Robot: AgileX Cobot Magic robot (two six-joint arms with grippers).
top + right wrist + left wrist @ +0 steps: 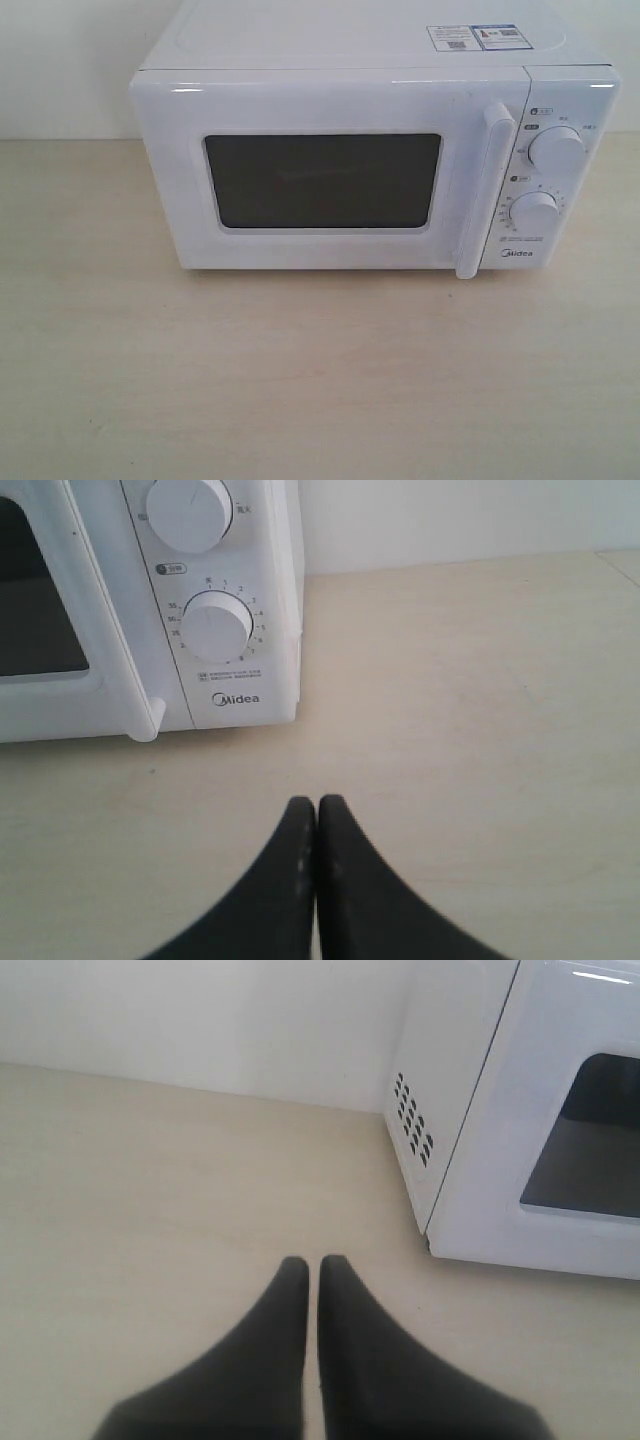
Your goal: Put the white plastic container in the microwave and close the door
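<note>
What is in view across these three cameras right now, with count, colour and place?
white boxy countertop microwave: one, white, back of the table
side-hinged door with dark window: one, white, microwave front, shut
vertical bar handle: one, white, door's right edge
round dials: two, white, stacked on the right panel
stickers: two, white and blue, microwave top
vent holes: one cluster, dark, microwave's side wall
pale wood-grain table: one, beige, under everything
white plastic container: none in view
left gripper: one, black, shut, empty, over table
right gripper: one, black, shut, empty, over table
</note>
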